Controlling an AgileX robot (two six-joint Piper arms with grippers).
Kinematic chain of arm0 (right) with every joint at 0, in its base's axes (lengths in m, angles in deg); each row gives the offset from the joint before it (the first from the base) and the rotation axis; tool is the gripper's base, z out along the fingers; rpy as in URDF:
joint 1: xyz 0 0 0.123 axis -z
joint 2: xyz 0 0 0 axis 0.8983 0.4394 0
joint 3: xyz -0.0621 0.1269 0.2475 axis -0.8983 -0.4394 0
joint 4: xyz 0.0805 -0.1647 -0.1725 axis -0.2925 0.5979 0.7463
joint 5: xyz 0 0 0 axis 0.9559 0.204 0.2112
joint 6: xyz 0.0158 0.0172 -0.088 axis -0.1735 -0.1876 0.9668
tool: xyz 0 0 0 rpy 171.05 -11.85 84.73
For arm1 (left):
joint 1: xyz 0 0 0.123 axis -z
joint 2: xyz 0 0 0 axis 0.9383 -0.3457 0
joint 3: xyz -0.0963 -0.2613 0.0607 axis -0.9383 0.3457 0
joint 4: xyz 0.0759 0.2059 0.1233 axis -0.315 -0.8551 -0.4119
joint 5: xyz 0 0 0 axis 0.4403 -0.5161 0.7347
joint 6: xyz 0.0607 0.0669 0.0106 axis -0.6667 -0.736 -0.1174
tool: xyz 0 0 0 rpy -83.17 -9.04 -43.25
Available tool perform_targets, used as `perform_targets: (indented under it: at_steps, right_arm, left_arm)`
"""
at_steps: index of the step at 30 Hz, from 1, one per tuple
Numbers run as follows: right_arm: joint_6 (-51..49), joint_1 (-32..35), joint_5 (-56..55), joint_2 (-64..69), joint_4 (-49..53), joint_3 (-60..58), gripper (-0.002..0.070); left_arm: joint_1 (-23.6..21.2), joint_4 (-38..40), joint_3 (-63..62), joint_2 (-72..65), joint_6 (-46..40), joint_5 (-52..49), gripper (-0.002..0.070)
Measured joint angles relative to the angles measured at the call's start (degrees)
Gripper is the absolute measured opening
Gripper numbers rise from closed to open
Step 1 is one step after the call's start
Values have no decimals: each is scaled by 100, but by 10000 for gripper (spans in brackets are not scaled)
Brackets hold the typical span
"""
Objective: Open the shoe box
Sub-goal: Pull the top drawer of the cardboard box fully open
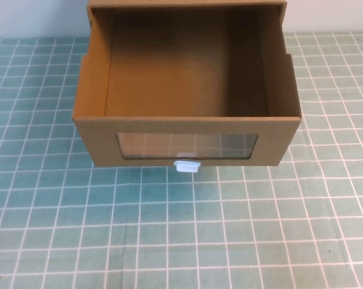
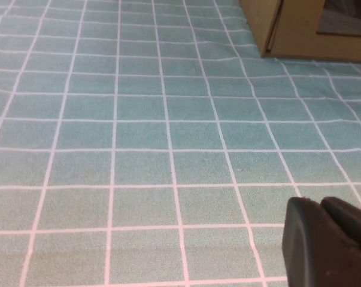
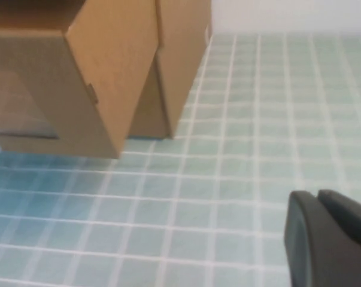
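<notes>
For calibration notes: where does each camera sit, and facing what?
High view: raised on the robot's side, angled down into the open box on the mat; a bit of the left gripper shows.
Left wrist: low over the mat, facing the box's corner; shut left gripper in frame.
Right wrist: low beside the box's front corner; shut right gripper in frame.
All share the box.

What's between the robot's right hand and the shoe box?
Nothing: just bare checked mat, the right wrist view shows. The shut right hand hangs apart from the shoe box; the shut left hand hangs over the mat.
</notes>
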Motion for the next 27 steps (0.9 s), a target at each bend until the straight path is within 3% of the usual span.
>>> perform_targets:
  at_steps: [5,11,21,27]
  right_arm:
    - [-103,97,256,-41,-651,0,-13]
    - [-125,263,240,-584,69,-311,-13]
    - [-125,721,-161,-1732,101,-2056,-13]
    - [-76,721,-336,-1736,106,-2213,-13]
  left_arm:
    - [0,4,0,0,0,0,-3]
    - [0,4,0,0,0,0,-3]
    - [0,4,0,0,0,0,-3]
    - [-2,4,0,0,0,0,-3]
